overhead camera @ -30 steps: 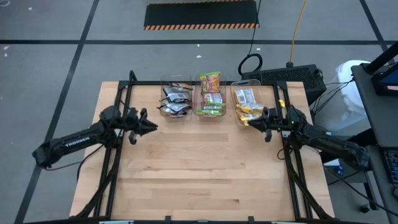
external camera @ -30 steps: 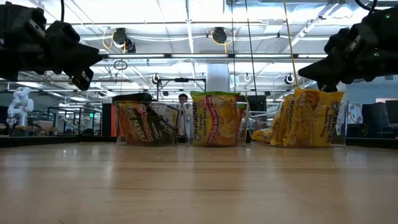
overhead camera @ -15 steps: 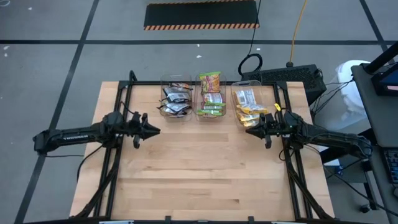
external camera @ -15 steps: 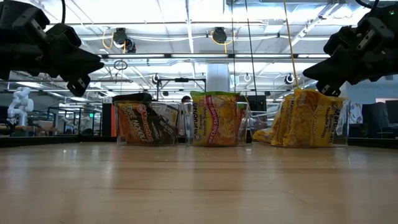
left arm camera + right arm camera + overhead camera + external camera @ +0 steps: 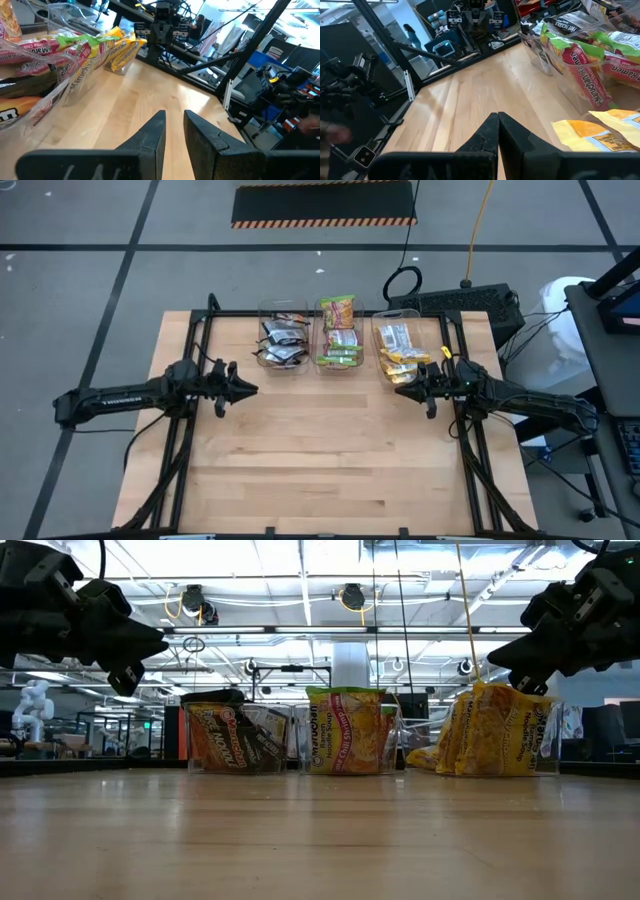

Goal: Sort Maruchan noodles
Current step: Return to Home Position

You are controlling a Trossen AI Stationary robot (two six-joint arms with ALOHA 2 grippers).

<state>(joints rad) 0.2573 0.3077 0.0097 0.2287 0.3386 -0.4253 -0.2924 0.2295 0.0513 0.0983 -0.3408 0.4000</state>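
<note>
Sorted already, by the look of it: Maruchan noodles (image 5: 340, 340) held in a row of three clear bins across the far side of the table (image 5: 320, 460), the row's long axis running left to right. Black packets (image 5: 283, 342) in the left bin, green packets (image 5: 341, 330) in the middle, yellow packets (image 5: 398, 358) in the right bin (image 5: 430, 330); none loose on the boards. Left gripper (image 5: 250, 390): hovering near the table's left edge, fingers parted by a narrow gap, nothing between them, black packets just beyond it on the far side. Right gripper (image 5: 399, 391): hovering by the right edge, fingers closed together and empty, yellow packets close on its far side, making this the nearer arm to any packet. Both grippers point inward along the row, not at it. Change: a second ago the right gripper sat close against the yellow bin and the left arm lay more angled; over the last half second, no visible difference.
</note>
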